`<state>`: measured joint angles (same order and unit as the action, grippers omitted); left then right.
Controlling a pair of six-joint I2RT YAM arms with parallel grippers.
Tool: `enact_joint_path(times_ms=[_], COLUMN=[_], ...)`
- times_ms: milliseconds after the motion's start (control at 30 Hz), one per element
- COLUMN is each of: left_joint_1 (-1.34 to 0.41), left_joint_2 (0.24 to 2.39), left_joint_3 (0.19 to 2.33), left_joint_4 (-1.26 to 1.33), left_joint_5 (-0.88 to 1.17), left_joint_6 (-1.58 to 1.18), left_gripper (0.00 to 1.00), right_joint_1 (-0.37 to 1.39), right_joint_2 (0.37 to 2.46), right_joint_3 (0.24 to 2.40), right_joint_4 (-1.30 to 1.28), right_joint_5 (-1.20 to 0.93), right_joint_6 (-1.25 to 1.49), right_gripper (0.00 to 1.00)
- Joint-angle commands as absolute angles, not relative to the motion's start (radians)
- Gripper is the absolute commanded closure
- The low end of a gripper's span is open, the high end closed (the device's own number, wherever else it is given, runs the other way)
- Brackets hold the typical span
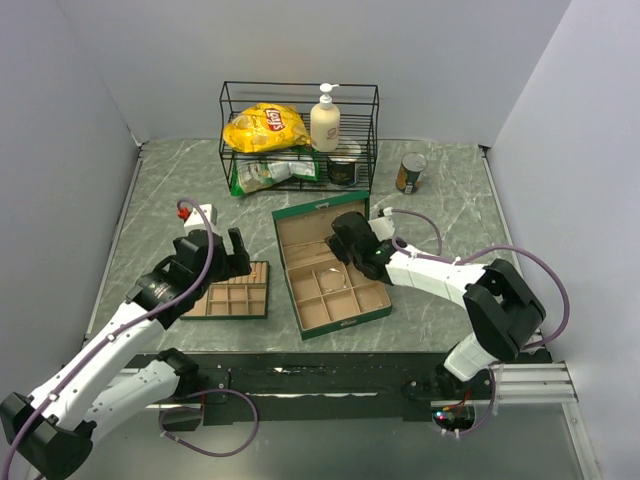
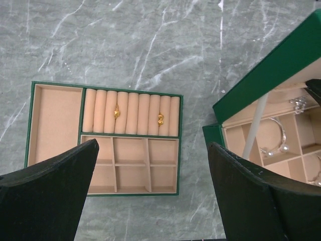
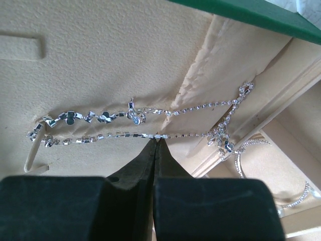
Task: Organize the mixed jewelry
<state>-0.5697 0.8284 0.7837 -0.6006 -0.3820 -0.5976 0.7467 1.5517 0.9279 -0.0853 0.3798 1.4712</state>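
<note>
The right gripper (image 3: 155, 144) has its jaws pressed together. Its tips sit just under the lower strand of a silvery rhinestone chain necklace (image 3: 106, 116), which hangs inside the lid of the green box with tan compartments (image 1: 345, 322) at mid-table (whether the strand is pinched, I cannot tell). A thin silvery beaded bangle (image 2: 279, 138) lies in one compartment. The left gripper (image 2: 153, 193) hangs spread wide over the flat green tan-lined tray (image 2: 55, 118), toward the left edge. Two small gold rings (image 2: 116, 112) sit sorted in its rolls.

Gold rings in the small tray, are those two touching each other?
Apart. The left wrist view shows one gold ring and the other ring in separate slots of the tray, with bare cushion rolls between them.
</note>
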Motion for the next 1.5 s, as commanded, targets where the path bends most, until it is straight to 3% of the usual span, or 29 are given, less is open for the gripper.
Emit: enact_joint_path(times_ms=[0, 267, 467, 1000, 1467], left_joint_1=[-0.565, -0.565, -0.577, -0.775, -0.79], left_joint_2=[0.787, 0.678, 0.727, 1.021, 1.187], left_joint_3=[0.785, 0.724, 0.749, 0.876, 0.874], left_joint_4=[-0.534, -0.379, -0.299, -0.077, 0.077], left_joint_5=[-0.318, 0.012, 0.167, 0.232, 0.181], left_joint_6=[-0.554, -0.483, -0.454, -0.233, -0.089], left_gripper=[0.04, 0.04, 0.04, 0.04, 0.04], right_joint_1=[0.735, 0.732, 0.73, 0.718, 0.715], right_joint_2=[1.496, 1.453, 1.431, 1.433, 1.401], right_joint_3=[0.893, 0.848, 0.815, 0.799, 0.792], right_joint_4=[-0.029, -0.005, 0.032, 0.074, 0.052], right_joint_5=[0.371, 0.322, 0.299, 0.215, 0.209], right_joint_6=[1.428, 1.408, 1.393, 1.327, 1.295], right_gripper=[1.0, 1.0, 1.0, 1.0, 1.0])
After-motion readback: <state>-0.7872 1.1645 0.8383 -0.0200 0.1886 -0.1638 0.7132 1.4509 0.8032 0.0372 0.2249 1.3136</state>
